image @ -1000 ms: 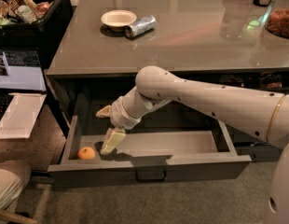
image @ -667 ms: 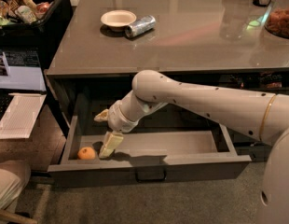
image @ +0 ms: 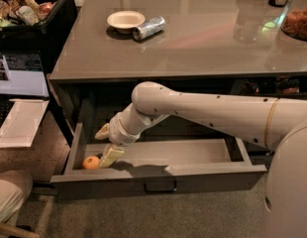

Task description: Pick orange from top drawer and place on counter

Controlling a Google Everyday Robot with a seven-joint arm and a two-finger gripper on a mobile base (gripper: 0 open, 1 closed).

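The orange (image: 91, 162) lies in the front left corner of the open top drawer (image: 193, 173). My gripper (image: 107, 144) reaches down into the drawer's left part, just right of the orange. Its fingers are open: the lower finger (image: 111, 156) stands right beside the orange, touching or nearly touching it, and the upper finger (image: 102, 131) sits higher and farther back. The orange is not between the fingers. The counter (image: 203, 38) spans the top, above the drawer.
A white bowl (image: 125, 20) and a tipped silver can (image: 148, 28) sit on the counter's left part. A jar of snacks (image: 297, 23) stands at its right edge. A black bin of packets (image: 25, 6) and papers (image: 20, 123) lie left. A knee (image: 10, 197) shows at bottom left.
My gripper has shifted slightly left and down inside the drawer, closer to the orange. The orange has not moved.
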